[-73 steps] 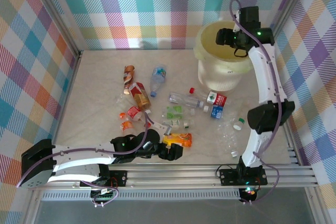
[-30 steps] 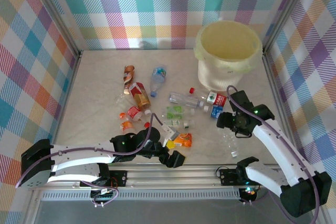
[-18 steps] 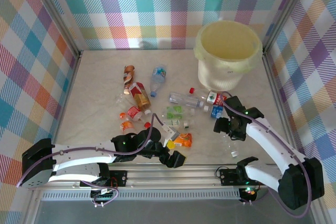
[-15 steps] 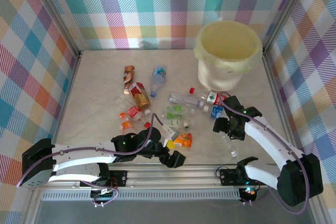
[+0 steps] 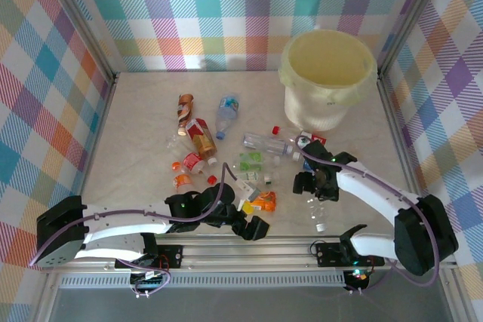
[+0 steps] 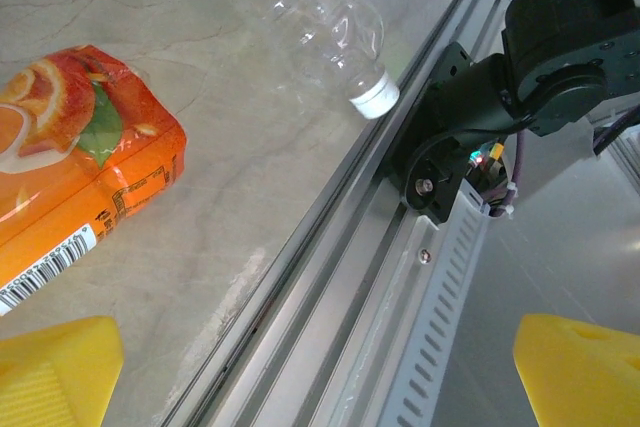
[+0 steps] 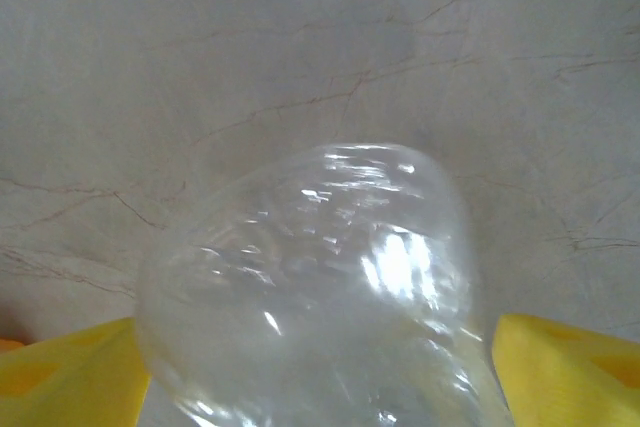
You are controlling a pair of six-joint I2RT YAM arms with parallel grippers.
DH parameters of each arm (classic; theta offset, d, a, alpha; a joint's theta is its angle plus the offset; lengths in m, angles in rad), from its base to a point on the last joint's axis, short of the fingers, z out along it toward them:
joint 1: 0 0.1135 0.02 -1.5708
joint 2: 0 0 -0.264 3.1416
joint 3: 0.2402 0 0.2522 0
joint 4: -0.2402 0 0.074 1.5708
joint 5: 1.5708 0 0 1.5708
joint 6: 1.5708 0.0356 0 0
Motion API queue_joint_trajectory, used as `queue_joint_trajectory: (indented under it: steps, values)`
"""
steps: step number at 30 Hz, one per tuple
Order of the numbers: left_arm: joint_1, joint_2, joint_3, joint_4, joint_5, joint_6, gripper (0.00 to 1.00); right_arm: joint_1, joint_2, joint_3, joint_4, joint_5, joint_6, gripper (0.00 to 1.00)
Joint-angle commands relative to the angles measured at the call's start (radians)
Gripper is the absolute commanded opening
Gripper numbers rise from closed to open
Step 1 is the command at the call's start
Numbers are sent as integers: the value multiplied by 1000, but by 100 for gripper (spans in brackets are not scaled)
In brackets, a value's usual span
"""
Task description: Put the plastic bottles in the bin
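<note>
A clear crushed bottle [image 7: 310,307] fills the gap between my right gripper's [image 7: 315,382] yellow fingertips [image 7: 70,372], which press on both its sides. In the top view that bottle [image 5: 315,209] lies right of centre with its white cap toward the front, and the right gripper [image 5: 308,185] is over its far end. My left gripper [image 5: 253,227] is wide open over the front rail, holding nothing. An orange packet [image 6: 70,177] lies just beyond the left gripper [image 6: 320,372]. Several more bottles [image 5: 226,115] are scattered mid-table. The cream bin [image 5: 317,115] stands at the back right.
The aluminium front rail [image 6: 330,277] and the right arm's base [image 6: 470,137] lie close under the left gripper. Loose orange caps [image 5: 181,181] and a brown bottle [image 5: 185,105] sit left of centre. Plaid walls enclose the table on three sides.
The right arm swung down from above the bin to the table and closed in on the clear bottle, which has shifted left with it. The left arm has barely moved.
</note>
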Motion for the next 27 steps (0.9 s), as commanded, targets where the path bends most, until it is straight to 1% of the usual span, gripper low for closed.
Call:
queue_joint_trajectory:
  steps: [1,4,7,11,18,21,23,27]
  values:
    - [-6,5,-5,33,4,-13,100,22,16,-9,-1,26,23,88]
    - [-8,4,-10,38,4,-18,100,32,22,-13,-1,33,32,87]
    - [-7,0,-15,36,0,-20,100,44,23,-15,-1,40,35,81]
    - [-7,2,-17,38,-5,-19,100,52,48,-14,-10,82,37,78]
    - [-7,8,-22,54,-8,-26,100,65,110,-9,28,140,37,72]
    - [-7,4,-27,53,-14,-27,100,79,90,-7,37,160,26,68]
    - [-9,6,-27,57,-14,-32,100,84,58,-8,38,177,19,64]
    - [-7,11,-27,66,-14,-36,100,89,-11,-7,47,197,-16,60]
